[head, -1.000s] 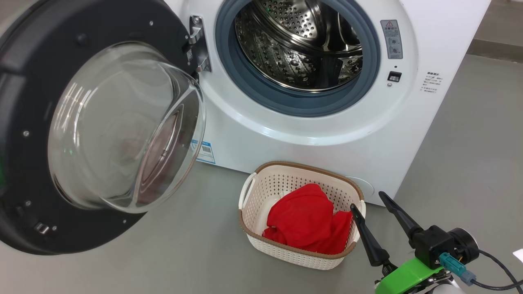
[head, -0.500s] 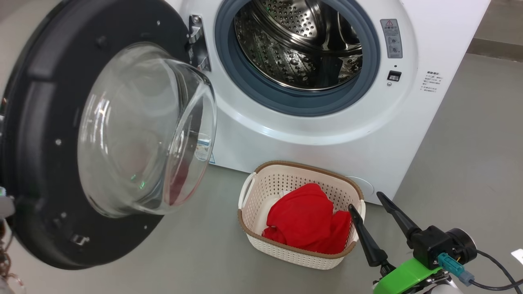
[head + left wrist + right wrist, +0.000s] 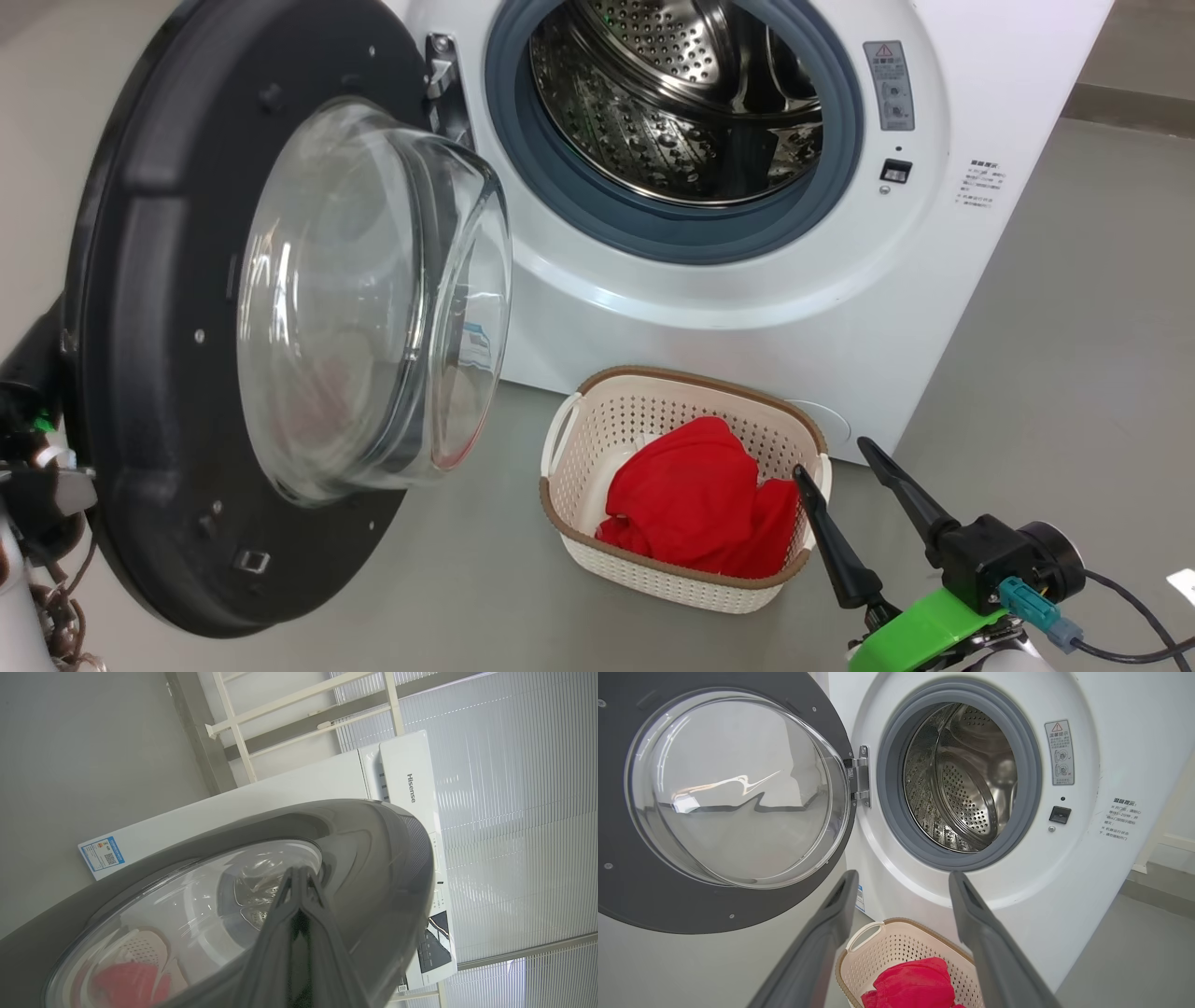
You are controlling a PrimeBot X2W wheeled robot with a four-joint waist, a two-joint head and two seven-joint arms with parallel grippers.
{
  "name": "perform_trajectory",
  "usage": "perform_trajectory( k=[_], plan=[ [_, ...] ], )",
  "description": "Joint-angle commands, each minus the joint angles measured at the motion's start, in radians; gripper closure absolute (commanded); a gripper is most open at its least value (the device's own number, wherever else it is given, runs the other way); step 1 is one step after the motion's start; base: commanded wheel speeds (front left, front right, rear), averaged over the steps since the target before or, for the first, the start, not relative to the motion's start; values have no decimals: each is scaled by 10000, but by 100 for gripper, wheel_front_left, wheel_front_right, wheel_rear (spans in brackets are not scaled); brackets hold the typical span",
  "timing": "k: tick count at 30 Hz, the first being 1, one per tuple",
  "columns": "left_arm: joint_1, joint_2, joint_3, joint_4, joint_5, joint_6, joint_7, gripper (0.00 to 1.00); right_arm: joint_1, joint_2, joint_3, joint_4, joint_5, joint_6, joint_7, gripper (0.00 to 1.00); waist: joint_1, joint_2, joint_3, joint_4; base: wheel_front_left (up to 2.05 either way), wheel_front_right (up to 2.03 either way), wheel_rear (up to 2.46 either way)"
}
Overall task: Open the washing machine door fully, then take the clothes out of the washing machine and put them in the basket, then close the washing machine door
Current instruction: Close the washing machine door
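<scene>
Well, at the far left my left gripper (image 3: 299, 875) has its fingers pressed together, lying along the outer face of the washing machine door (image 3: 149, 280); whether they touch it I cannot tell. The door stands swung out on its hinge (image 3: 439, 65). Next comes the washing machine (image 3: 709, 308), its steel drum (image 3: 672, 103) showing bare. Below, on the floor (image 3: 467, 579), sits the basket (image 3: 686, 375) holding the red clothes (image 3: 691, 509). At lower right my right gripper (image 3: 831, 457) hovers, fingers spread, just beside the basket.
</scene>
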Motion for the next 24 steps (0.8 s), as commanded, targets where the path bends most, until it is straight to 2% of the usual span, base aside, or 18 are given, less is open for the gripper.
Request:
perform_trajectory(
  k=[1, 10, 24],
  plan=[
    [111, 145, -25, -553, -128, 113, 213, 100, -421, 5, 220, -271, 99, 44, -65, 0, -1, -1, 46, -49, 0, 0, 0],
    [795, -188, -502, -1824, -578, 579, 382, 100, -487, 25, 141, -275, 122, 44, -65, 0, -1, -1, 205, -352, 0, 0, 0],
    [1561, -246, -1584, -2586, -1645, 911, -208, 100, -566, 82, 120, -246, 138, 44, -65, 0, -1, -1, 193, -741, 0, 0, 0]
  ],
)
